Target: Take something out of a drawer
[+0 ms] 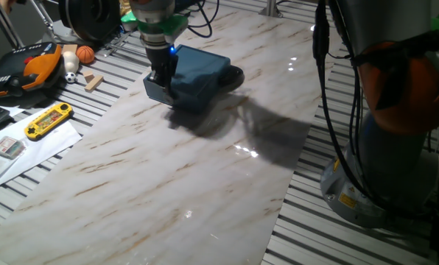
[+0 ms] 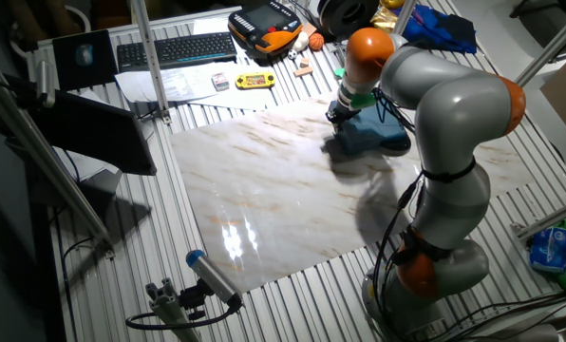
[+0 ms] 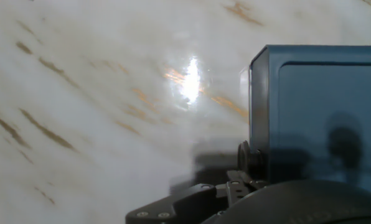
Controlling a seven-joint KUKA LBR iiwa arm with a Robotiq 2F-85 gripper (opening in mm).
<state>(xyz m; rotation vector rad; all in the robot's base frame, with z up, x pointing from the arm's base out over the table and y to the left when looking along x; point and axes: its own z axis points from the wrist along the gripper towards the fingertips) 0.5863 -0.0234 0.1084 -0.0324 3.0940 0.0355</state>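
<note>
The dark blue box (image 1: 203, 72) stands at the far side of the marble board; it also shows in the other fixed view (image 2: 373, 133) and fills the right of the hand view (image 3: 322, 106). Its drawer front (image 1: 155, 91) faces the board's near left and looks pushed in. The small round knob (image 3: 243, 158) shows on that face. My gripper (image 1: 160, 78) hangs straight down against the drawer front, with its fingertips at the knob's height (image 3: 244, 182). I cannot tell whether the jaws are closed on the knob. The thin dark stick is hidden.
A yellow handheld game (image 1: 48, 120) lies on papers left of the marble board (image 1: 168, 177). An orange ball (image 1: 85, 54), a wooden block (image 1: 94, 81) and a keyboard (image 2: 174, 47) lie beyond. A black object (image 1: 234, 76) sits behind the box. The arm's base (image 1: 396, 147) stands at the right.
</note>
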